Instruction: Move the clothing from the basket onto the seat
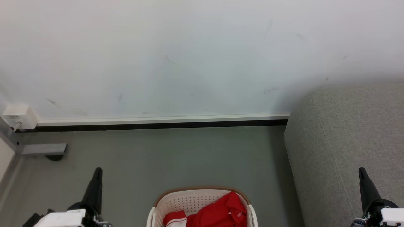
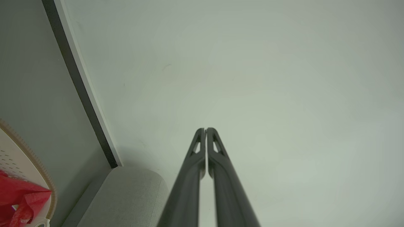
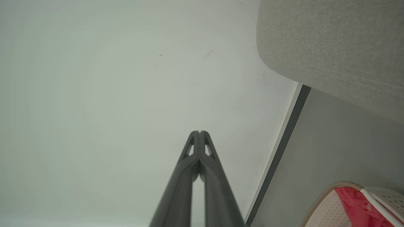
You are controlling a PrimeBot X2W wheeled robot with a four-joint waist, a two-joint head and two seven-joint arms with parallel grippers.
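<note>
The first pick has not begun: the left tool (image 1: 97,173) and right tool (image 1: 362,173) hang closed and empty either side of the near basket (image 1: 202,189) holding the red clothing (image 1: 217,212), so next one must open, dip in, then carry right to the seat (image 1: 347,142).

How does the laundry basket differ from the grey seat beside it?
The basket is cream plastic with small holes and a brown rim; the seat is grey fabric with a seam. The basket is far smaller than the seat. The basket sits straight ahead; the seat stands to the robot's right. Both rest on the grey floor.
</note>
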